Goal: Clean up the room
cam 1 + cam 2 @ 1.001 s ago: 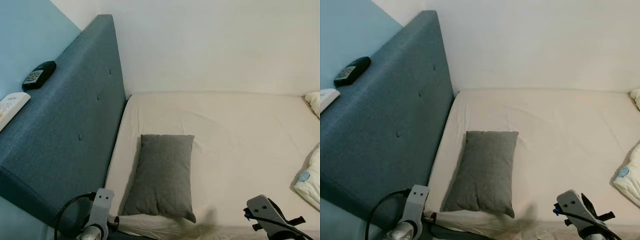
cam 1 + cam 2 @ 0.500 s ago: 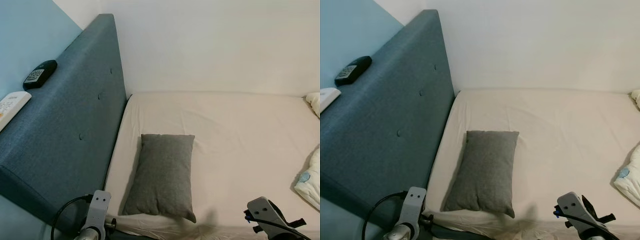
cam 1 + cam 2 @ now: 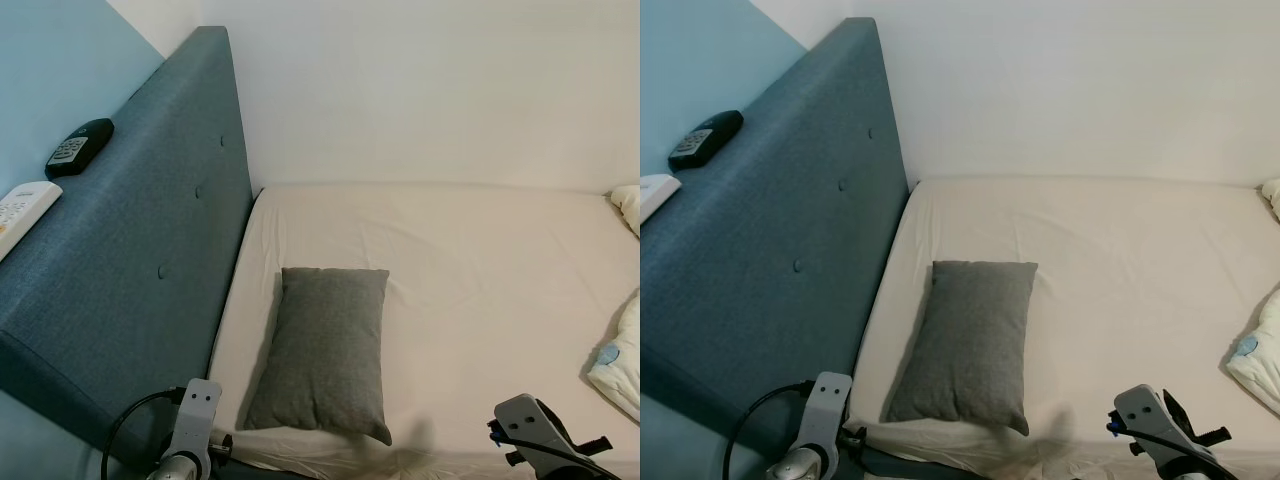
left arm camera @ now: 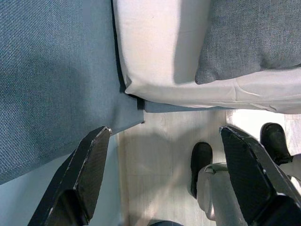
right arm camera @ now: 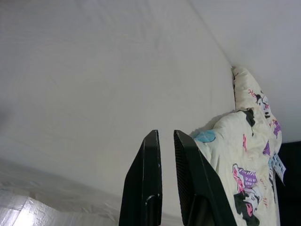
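You've got a grey pillow (image 3: pixel 325 350) on a cream bed (image 3: pixel 480 250), a teal-blue headboard (image 3: pixel 130 250), and a cream blanket (image 5: pixel 244 155) printed with black, purple and blue cartoon figures.

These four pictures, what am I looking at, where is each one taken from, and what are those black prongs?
It is a humanoid robot tidying a bedroom. The two wide pictures come from cameras in its head, looking down at a bed with a cream sheet. A grey pillow lies near the blue headboard, and a black remote and a white remote sit on the headboard's top. A patterned blanket is bunched at the bed's far right. The other two pictures come from wrist cameras. The black prongs are gripper fingers: the left gripper is open over the floor by the bed corner, the right gripper is nearly closed above the sheet. Neither holds anything.
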Motion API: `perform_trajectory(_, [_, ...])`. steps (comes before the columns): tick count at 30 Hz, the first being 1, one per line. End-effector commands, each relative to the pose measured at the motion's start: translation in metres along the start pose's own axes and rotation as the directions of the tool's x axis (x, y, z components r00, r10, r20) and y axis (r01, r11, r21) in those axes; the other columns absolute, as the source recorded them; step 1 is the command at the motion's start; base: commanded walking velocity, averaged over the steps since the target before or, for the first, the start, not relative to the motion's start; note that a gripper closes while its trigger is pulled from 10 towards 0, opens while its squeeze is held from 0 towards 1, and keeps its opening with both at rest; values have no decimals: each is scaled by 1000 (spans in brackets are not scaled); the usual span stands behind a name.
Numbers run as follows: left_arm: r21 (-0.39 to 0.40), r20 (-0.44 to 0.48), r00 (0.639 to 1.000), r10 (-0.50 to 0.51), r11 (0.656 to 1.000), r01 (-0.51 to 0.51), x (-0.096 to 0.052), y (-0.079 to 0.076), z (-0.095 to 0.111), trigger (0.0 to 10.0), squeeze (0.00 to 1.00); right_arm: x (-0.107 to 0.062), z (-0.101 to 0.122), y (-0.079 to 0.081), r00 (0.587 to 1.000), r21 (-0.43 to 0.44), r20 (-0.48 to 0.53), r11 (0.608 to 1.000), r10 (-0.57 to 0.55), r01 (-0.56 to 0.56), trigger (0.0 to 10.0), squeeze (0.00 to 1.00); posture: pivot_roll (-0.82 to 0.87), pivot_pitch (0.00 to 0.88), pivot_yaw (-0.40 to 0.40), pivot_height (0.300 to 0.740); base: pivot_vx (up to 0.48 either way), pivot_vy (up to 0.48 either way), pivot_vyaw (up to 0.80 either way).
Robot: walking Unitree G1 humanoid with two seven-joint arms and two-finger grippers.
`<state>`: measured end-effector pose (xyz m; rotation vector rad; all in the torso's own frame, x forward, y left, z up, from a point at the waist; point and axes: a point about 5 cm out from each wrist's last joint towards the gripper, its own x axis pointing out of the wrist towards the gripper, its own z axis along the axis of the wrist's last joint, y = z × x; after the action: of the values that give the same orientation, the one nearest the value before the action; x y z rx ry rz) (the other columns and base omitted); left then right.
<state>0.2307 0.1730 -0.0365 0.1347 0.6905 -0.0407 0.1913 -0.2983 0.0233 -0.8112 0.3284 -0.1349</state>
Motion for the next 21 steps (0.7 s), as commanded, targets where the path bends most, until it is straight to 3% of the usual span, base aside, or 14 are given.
perform_trajectory(1, [-8, -26, 1000, 12, 1000, -12, -2, 2, -7, 10000, 0, -4, -6, 2, 1000, -7, -17, 1000, 13, -13, 10000, 0, 39, 158, -34, 740, 0, 0, 0])
perform_trajectory(21, [-14, -17, 1000, 1, 1000, -2, 0, -2, -2, 10000, 0, 0, -4, 1, 1000, -6, -16, 1000, 13, -13, 10000, 0, 7, 168, -26, 740, 0, 0, 0])
